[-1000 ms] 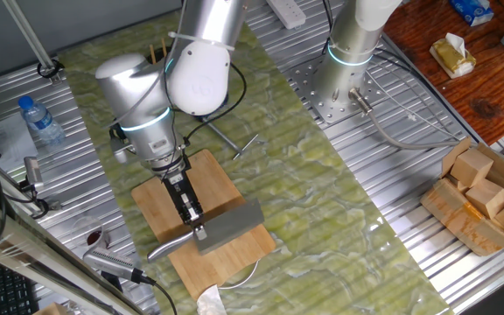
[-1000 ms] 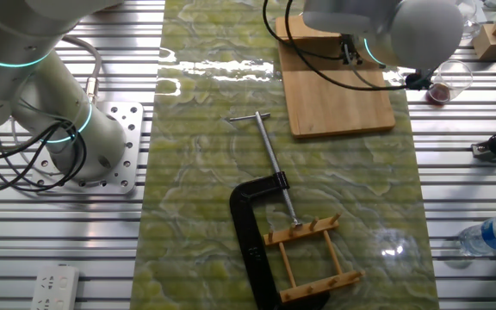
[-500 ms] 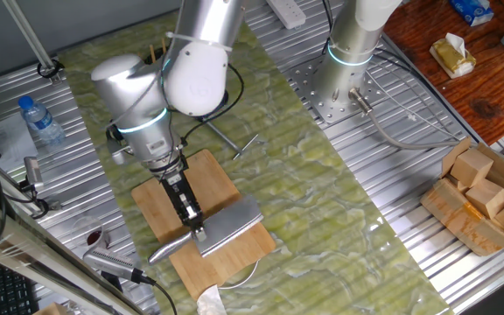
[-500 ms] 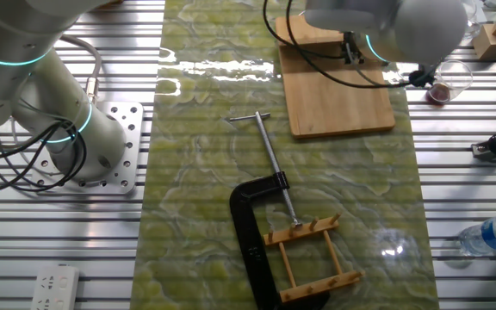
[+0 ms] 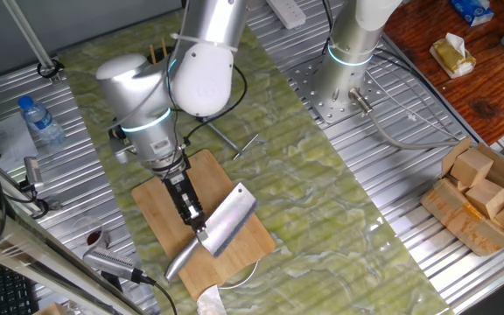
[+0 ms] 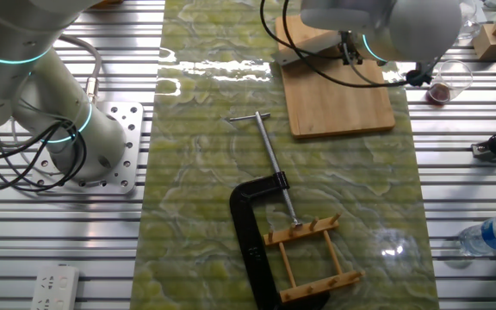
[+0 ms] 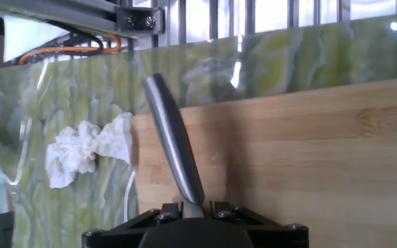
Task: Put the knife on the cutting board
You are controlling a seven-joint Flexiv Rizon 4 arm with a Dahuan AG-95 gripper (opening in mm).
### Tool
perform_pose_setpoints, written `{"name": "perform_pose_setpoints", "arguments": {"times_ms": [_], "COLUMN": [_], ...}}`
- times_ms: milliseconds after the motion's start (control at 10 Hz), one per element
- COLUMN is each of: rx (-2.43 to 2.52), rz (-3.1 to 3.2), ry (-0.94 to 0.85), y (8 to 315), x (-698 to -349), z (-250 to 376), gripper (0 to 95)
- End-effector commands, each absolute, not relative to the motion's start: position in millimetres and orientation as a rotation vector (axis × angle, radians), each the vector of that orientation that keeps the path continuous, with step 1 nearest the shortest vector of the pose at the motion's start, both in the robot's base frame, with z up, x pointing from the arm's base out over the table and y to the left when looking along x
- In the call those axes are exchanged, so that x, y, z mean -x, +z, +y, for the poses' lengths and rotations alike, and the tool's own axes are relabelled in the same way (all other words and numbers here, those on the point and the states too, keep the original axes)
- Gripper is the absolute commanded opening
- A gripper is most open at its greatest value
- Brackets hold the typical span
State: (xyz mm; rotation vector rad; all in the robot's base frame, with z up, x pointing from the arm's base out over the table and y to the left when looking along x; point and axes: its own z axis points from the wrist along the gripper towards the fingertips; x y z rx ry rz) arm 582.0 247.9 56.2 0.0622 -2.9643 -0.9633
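The knife (image 5: 226, 220), a steel cleaver with a broad grey blade and slim silver handle (image 7: 174, 145), is held over the cutting board (image 5: 160, 206), a light-brown bamboo board on the green mat. My gripper (image 5: 198, 230) is shut on the knife where handle meets blade. The blade slants up to the right and the handle points down-left past the board's left edge. In the hand view my gripper (image 7: 193, 209) clamps the handle, with the board (image 7: 309, 158) below it. In the other fixed view the board (image 6: 338, 95) shows, and a sliver of the blade (image 6: 295, 58) sticks out under the arm.
A black C-clamp (image 6: 257, 224) and a small wooden peg rack (image 6: 313, 254) lie on the mat. A water bottle (image 5: 40, 121) stands at the left. A crumpled tissue (image 7: 85, 151) and a clear glass lie near the board's front end. Wooden blocks (image 5: 484, 188) sit at the right.
The knife has turned in my grip: the blade swung from lying across the board to slanting up to the right, the handle dropping toward the front. The gripper stayed in place.
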Motion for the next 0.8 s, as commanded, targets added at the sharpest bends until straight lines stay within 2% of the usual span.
{"name": "perform_pose_setpoints", "arguments": {"times_ms": [100, 800], "rx": [-0.081, -0.166], "rz": [-2.973, -3.001], "ry": [-0.949, -0.885], "y": [55.8, 55.6], "x": [-581.7, -582.3], "z": [248.6, 247.3], "gripper": [19.0, 19.0]}}
